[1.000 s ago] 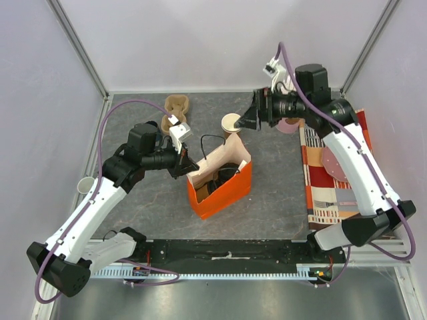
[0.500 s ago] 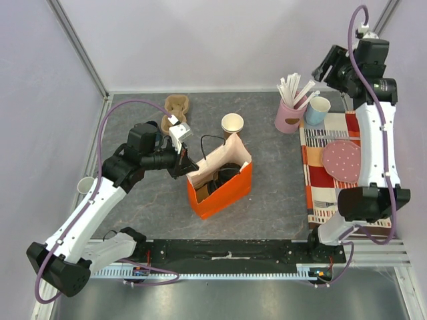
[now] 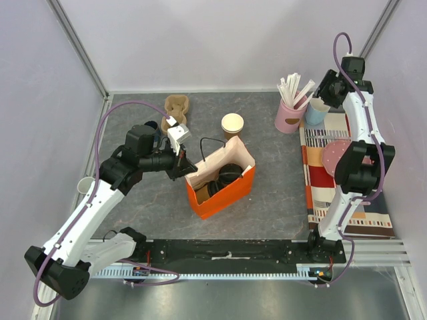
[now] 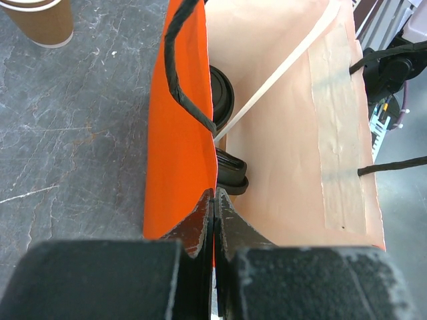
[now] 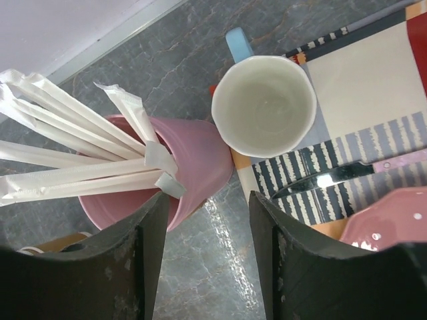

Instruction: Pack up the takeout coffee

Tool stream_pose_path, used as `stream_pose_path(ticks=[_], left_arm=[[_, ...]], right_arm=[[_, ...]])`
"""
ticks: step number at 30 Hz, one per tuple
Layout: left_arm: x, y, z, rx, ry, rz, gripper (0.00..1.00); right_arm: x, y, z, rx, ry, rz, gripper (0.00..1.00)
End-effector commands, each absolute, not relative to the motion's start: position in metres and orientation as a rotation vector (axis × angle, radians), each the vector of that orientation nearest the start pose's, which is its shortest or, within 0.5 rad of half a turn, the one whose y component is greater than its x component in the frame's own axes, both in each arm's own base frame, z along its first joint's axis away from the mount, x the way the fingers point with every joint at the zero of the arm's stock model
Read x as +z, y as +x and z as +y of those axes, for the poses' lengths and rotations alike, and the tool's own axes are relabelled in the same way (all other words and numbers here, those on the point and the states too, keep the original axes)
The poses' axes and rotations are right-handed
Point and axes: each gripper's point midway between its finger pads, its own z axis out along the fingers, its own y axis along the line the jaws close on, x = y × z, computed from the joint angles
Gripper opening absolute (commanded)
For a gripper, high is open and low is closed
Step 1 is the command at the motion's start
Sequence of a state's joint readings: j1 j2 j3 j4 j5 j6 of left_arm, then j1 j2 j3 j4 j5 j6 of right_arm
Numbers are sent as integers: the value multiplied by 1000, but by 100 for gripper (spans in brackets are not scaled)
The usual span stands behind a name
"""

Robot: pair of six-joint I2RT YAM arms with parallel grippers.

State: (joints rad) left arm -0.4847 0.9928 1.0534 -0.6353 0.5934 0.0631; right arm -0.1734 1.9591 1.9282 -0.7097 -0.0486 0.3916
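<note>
The left arm (image 3: 80, 223) and right arm (image 3: 365, 127) are white with black joints. A purple cable (image 3: 100, 140) runs along each. The fingers (image 5: 150, 260) look black, maybe rough.

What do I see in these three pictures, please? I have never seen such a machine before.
The machine is a robot: a left arm and a right arm fixed on a grey table. The wide picture is taken from above. The other two come from a small camera on each wrist. The left gripper is shut on the edge of an orange paper bag, and black lids show inside it. A brown paper cup without a lid stands behind the bag. The right gripper is open and empty, near a pink cup holding wrapped straws. A light blue cup stands beside it, at a striped cloth.
</note>
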Motion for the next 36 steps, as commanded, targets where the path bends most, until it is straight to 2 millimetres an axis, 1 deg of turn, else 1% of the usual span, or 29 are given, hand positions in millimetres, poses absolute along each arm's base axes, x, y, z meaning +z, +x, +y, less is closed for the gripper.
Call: stream_pose_path(ticks=[1,6,8,9,10,12,13,14,15,16,17,19,21,22,24,25,27,28,30,32,33,35,36], left_arm=[[259,199,-214,-864,955,1926,2],[256,195,-213,-870,961,1931,2],[255,195,-213,-873,961,1936,2],[254,195,-213,-872,962,1937,2],[254,195,-213,-872,962,1938,2],[254,195,-213,-871,967,1935,2],[254,195,-213,-870,970,1931,2],[255,195,-212,-865,973,1927,2],[255,196,-212,-862,974,1927,2],[254,195,-212,-862,975,1931,2],[254,195,-212,-865,975,1930,2],[253,194,-211,-865,971,1934,2],[252,193,-211,-866,966,1939,2],[251,193,-211,-867,965,1941,2],[250,193,-211,-871,960,1947,2],[251,192,-211,-873,959,1947,2],[251,193,-211,-874,952,1952,2],[250,193,-211,-873,950,1954,2],[252,194,-212,-875,949,1951,2],[252,195,-213,-876,948,1952,2],[253,196,-213,-874,949,1948,2],[252,197,-213,-873,948,1953,2],[253,197,-213,-873,948,1951,2]], right_arm=[[230,540,-64,216,607,2132,57],[225,551,-56,269,600,2114,56],[225,555,-54,283,603,2108,52],[218,558,-52,294,615,2117,50],[220,561,-50,304,613,2112,48],[217,564,-45,324,613,2119,43],[219,565,-43,325,608,2118,38],[219,565,-41,326,610,2116,36],[220,564,-39,323,604,2119,32],[220,563,-38,326,609,2118,26],[220,562,-37,328,608,2120,25],[228,560,-36,326,603,2111,22],[236,556,-37,307,590,2102,24],[239,555,-37,300,584,2097,28],[245,551,-39,277,570,2097,27],[244,549,-40,270,569,2104,22],[245,545,-41,256,563,2117,16],[244,543,-41,247,563,2124,14],[246,539,-42,237,550,2132,13],[249,537,-43,226,538,2129,8],[251,536,-43,221,532,2128,7],[256,535,-43,210,509,2124,1],[261,533,-44,206,503,2121,0]])
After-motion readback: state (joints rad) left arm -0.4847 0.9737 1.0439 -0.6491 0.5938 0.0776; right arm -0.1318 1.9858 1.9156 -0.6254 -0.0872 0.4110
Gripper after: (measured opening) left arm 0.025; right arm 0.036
